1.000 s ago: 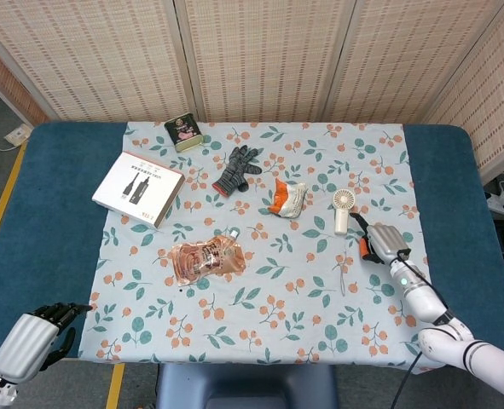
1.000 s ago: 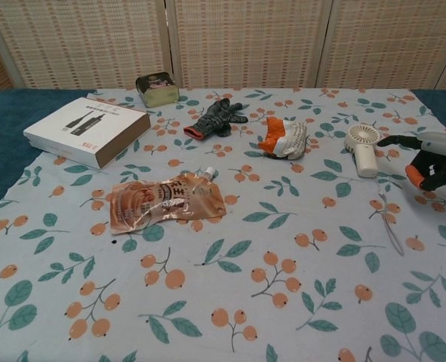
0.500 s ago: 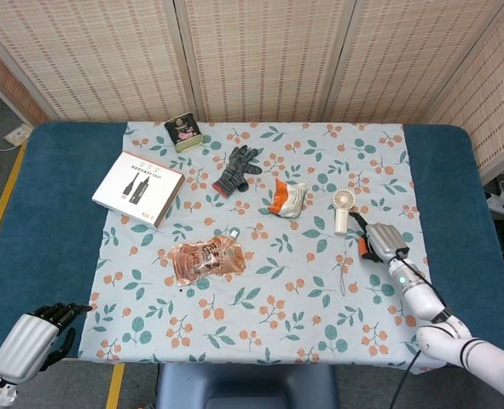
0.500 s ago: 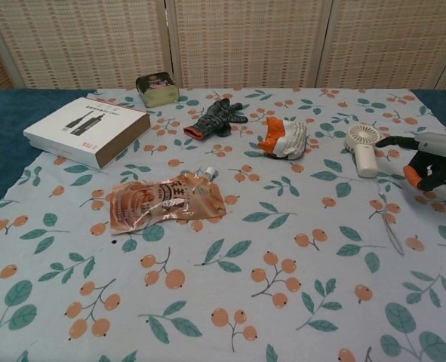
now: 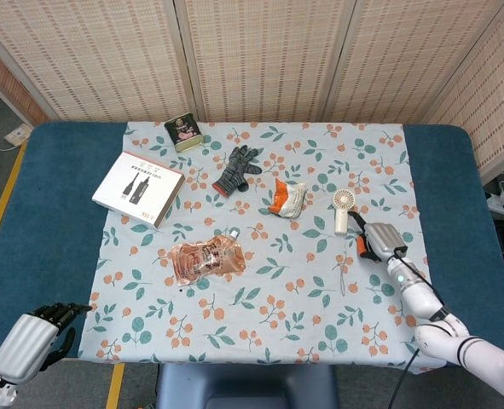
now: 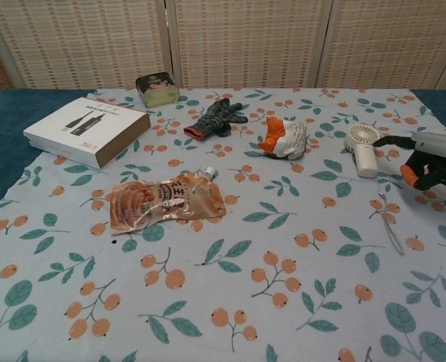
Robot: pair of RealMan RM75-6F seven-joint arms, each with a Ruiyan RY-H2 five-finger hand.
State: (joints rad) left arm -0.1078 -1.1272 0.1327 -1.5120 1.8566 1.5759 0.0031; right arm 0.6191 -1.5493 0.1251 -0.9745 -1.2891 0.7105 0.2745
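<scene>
**Right hand closing in on the small handheld fan**

The floral tablecloth (image 5: 260, 341) is covering the middle of the blue table (image 5: 55, 230), and everything is lying on it. Going by size: the white product box (image 5: 138, 187) is sitting far to the left, the orange spouted pouch (image 5: 205, 257) is lying near the centre, the dark knit glove (image 5: 237, 168) and the crumpled orange-and-white wrapper (image 5: 287, 197) are resting further back, and the small green tin (image 5: 183, 133) is standing at the far edge.

The white handheld fan (image 6: 362, 147) is lying flat on the cloth right of the wrapper, its round head toward the screens and its handle pointing at the robot.

The right hand (image 6: 428, 162) is sitting just beside the fan's handle, on its right. Its fingers are spread and lightly curled, grasping nothing; an outstretched fingertip is reaching toward the fan but appears short of it. The left hand (image 5: 31, 341) is hanging off the near left table edge, well apart from everything, fingers curled loosely around nothing.

Judging from this, the handle is the sensible grip point: the hand is needing to slide left, keeping the fingers open until they are straddling the handle, since a flat light fan is likely to skid if nudged sideways.
</scene>
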